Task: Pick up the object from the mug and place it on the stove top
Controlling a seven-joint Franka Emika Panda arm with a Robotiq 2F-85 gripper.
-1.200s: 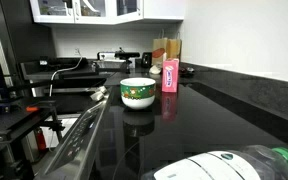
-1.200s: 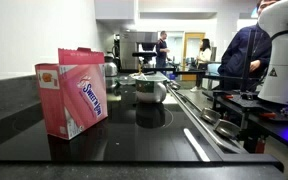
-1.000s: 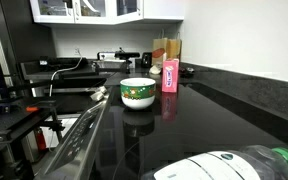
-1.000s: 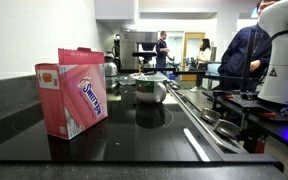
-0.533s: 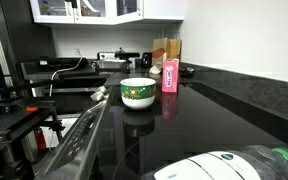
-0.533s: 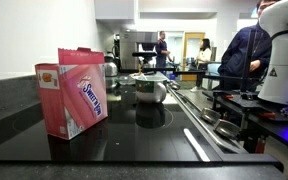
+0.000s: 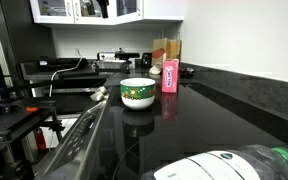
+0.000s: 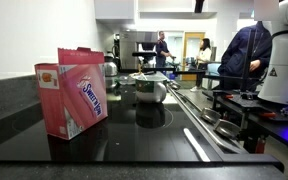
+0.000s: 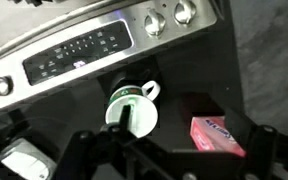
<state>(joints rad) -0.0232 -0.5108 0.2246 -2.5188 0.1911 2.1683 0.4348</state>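
The white mug [image 7: 137, 93] with a green band stands on the glossy black stove top [image 7: 189, 120]; it also shows in an exterior view [image 8: 151, 90]. In the wrist view the mug [image 9: 134, 110] lies straight below, handle toward the control panel. Something thin with a green spot shows inside it, too blurred to name as the object. My gripper [image 9: 172, 160] hangs high above the mug, dark fingers [image 9: 81, 150] spread wide and empty. Only its tip shows at the top edge in both exterior views [image 7: 101, 7] [image 8: 198, 5].
A pink carton [image 7: 169, 76] stands just beside the mug, also in the wrist view [image 9: 217, 137] and near the camera [image 8: 72, 92]. A large white-and-green bottle [image 7: 234, 165] lies in front. The stove's control panel [image 9: 79, 55] and knobs [image 9: 154, 22] lie past the mug. People stand behind [image 8: 246, 55].
A dark part of my gripper has come into view at the top edge of one exterior view and has moved right and down in the other. The mug, carton and bottle have not moved.
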